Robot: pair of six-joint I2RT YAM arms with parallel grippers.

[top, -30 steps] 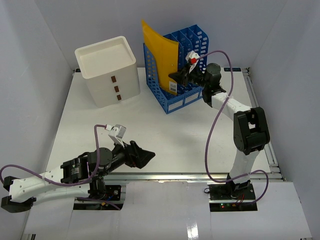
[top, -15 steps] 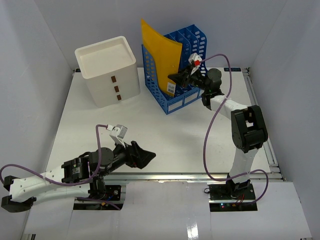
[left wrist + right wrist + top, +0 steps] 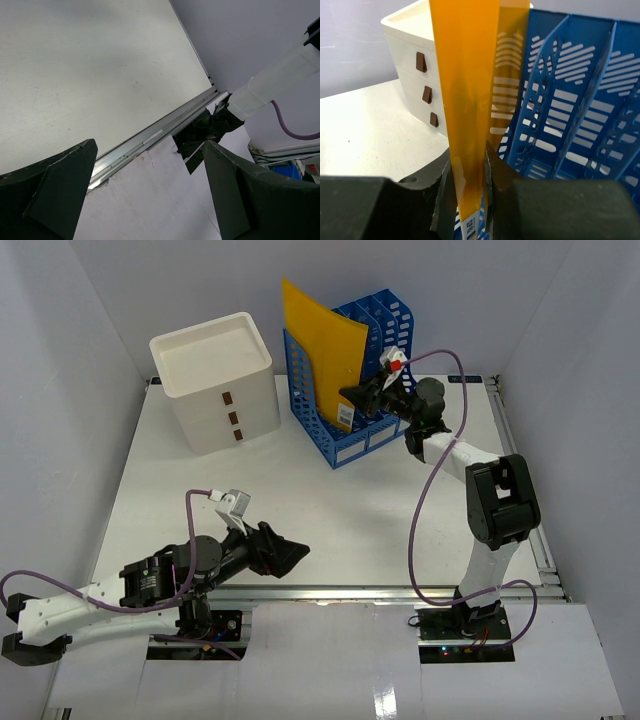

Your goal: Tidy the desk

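Top external: my left tool (image 3: 287,555) is open and empty, raised over the near tabletop (image 3: 330,500) edge, out of the way. White drawer box (image 3: 215,380) sits far-left. My right tool (image 3: 357,397) pinches the yellow folder (image 3: 318,335) upright by its side edge, probably to slot it into the blue file rack (image 3: 368,438).

Light even and diffuse, from above; shadows soft. Flat white rectangular tabletop (image 3: 330,500) bright, evenly lit. Right wrist view: matte black fingers (image 3: 380,205) in lower frame blurred.
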